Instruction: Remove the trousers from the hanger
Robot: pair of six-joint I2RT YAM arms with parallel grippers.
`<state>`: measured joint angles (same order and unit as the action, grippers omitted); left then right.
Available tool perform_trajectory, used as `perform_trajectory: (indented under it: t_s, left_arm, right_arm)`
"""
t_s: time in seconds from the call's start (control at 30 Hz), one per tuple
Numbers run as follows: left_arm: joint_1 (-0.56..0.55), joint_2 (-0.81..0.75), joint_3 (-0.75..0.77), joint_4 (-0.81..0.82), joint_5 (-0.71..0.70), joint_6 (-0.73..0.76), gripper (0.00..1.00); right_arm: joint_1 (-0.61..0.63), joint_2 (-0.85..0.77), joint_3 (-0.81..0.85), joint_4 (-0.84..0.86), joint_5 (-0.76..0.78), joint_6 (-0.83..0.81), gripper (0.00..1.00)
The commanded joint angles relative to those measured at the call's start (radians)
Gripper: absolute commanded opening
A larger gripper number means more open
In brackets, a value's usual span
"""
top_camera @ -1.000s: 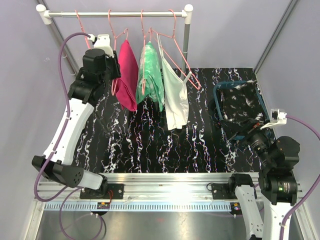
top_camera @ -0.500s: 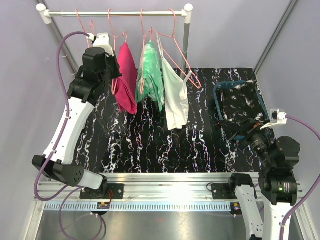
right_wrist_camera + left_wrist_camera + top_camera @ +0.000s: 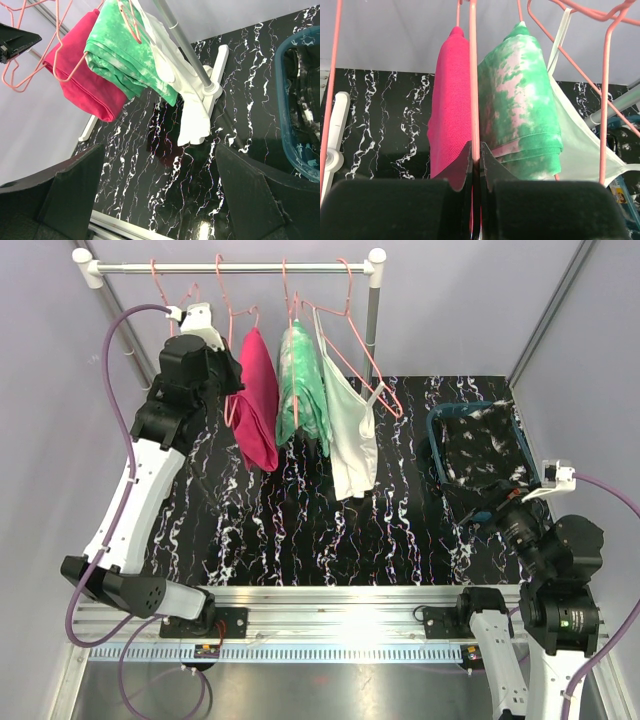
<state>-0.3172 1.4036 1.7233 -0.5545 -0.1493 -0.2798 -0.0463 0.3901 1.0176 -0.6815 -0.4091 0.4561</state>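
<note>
Magenta trousers (image 3: 258,405) hang folded over a pink wire hanger (image 3: 232,412) on the rail (image 3: 230,268); they also show in the left wrist view (image 3: 449,100) and the right wrist view (image 3: 80,75). My left gripper (image 3: 230,378) is raised beside them, its jaws shut on the hanger's wire (image 3: 474,90), as the left wrist view (image 3: 475,150) shows. My right gripper (image 3: 495,512) is open and empty, held up at the right by the basket; in the right wrist view (image 3: 160,170) only the table lies between its fingers.
A green tie-dye garment (image 3: 303,390) and a white top (image 3: 350,430) hang right of the trousers. An empty pink hanger (image 3: 365,365) hangs at the rail's left end. A blue basket (image 3: 433,435) with dark cloth stands at the right. The rack's post (image 3: 187,47) and foot stand behind.
My left gripper has lifted slightly up and left with the hanger wire; the magenta trousers have swung a little to the right. The right arm has barely shifted.
</note>
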Motion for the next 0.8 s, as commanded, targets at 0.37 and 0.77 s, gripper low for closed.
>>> perform_trajectory:
  t_s: [0.37,0.77]
  left_arm:
    - [-0.002,-0.101,0.101,0.246,0.048,0.013,0.0]
    - [-0.002,-0.267,0.049,0.203,0.12,-0.03,0.0]
  right_arm:
    - [0.005,0.01,0.056,-0.001,-0.011,-0.017,1.0]
    - [0.071,0.11,0.09,0.013,-0.112,-0.175,0.99]
